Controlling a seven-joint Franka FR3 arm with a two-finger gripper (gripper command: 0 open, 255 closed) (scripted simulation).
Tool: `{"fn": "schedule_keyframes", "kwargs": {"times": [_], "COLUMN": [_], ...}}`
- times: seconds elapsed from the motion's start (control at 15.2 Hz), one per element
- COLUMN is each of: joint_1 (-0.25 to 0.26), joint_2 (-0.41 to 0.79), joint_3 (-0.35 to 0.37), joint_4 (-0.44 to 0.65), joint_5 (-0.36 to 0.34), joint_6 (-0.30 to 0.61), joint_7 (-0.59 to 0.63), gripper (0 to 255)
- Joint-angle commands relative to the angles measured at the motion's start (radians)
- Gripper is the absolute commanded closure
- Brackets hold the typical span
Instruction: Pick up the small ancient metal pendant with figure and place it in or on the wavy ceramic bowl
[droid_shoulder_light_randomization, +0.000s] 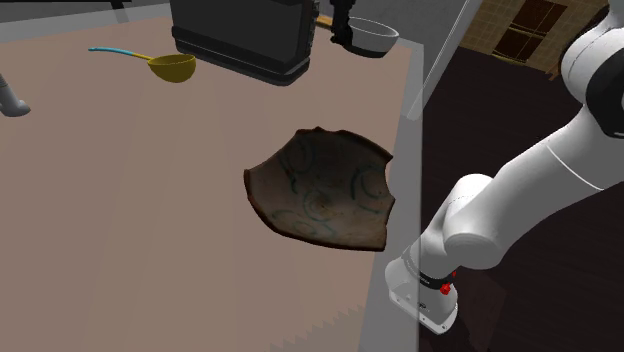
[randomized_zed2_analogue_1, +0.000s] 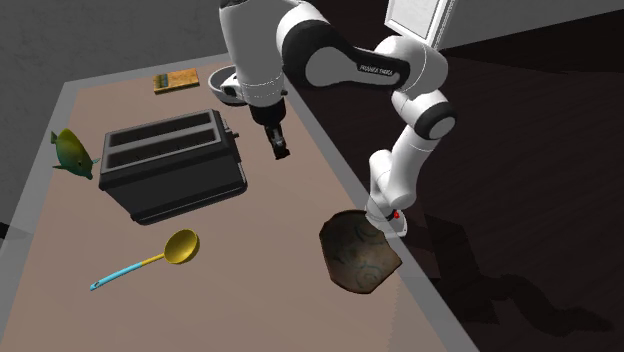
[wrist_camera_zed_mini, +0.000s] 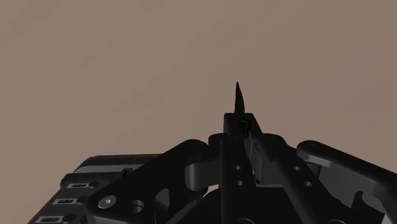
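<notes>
The wavy bowl (droid_shoulder_light_randomization: 320, 185) (randomized_zed2_analogue_1: 358, 255) is dark brown with blue-green swirls and sits at the table's edge near the arm's base. My black gripper (wrist_camera_zed_mini: 242, 121) (randomized_zed2_analogue_1: 279, 150) (droid_shoulder_light_randomization: 341, 28) hangs above the table beside the toaster, well away from the bowl. Its fingers are shut on a thin dark pendant (wrist_camera_zed_mini: 240, 102), seen edge-on, whose pointed tip sticks out past the fingertips.
A black toaster (droid_shoulder_light_randomization: 240, 35) (randomized_zed2_analogue_1: 170, 160) stands in the middle of the brown table (droid_shoulder_light_randomization: 120, 220). Around it lie a yellow ladle with a blue handle (droid_shoulder_light_randomization: 170, 67) (randomized_zed2_analogue_1: 180, 245), a white bowl (droid_shoulder_light_randomization: 375, 35) (randomized_zed2_analogue_1: 225, 85), a green fish figure (randomized_zed2_analogue_1: 70, 150) and a small flat box (randomized_zed2_analogue_1: 175, 80).
</notes>
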Motion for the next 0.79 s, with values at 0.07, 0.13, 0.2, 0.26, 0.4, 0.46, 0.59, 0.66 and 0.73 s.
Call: {"fn": "schedule_keyframes", "kwargs": {"times": [0.07,0.13,0.2,0.26,0.4,0.46,0.59,0.66,0.73], "joint_1": [0.023,0.031,0.039,0.046,0.061,0.068,0.082,0.089,0.095], "joint_2": [-0.049,-0.061,-0.072,-0.082,-0.099,-0.105,-0.116,-0.119,-0.121], "joint_3": [0.042,0.057,0.073,0.089,0.122,0.139,0.174,0.191,0.21], "joint_4": [-0.048,-0.059,-0.069,-0.077,-0.09,-0.095,-0.1,-0.101,-0.101], "joint_5": [0.021,0.03,0.038,0.047,0.065,0.074,0.092,0.101,0.111], "joint_6": [0.0,0.0,0.0,-0.001,-0.002,-0.002,-0.003,-0.003,-0.003], "joint_7": [0.073,0.098,0.123,0.149,0.2,0.227,0.279,0.306,0.333], "gripper": [255,255,255,255,255,255,255,255,255]}}
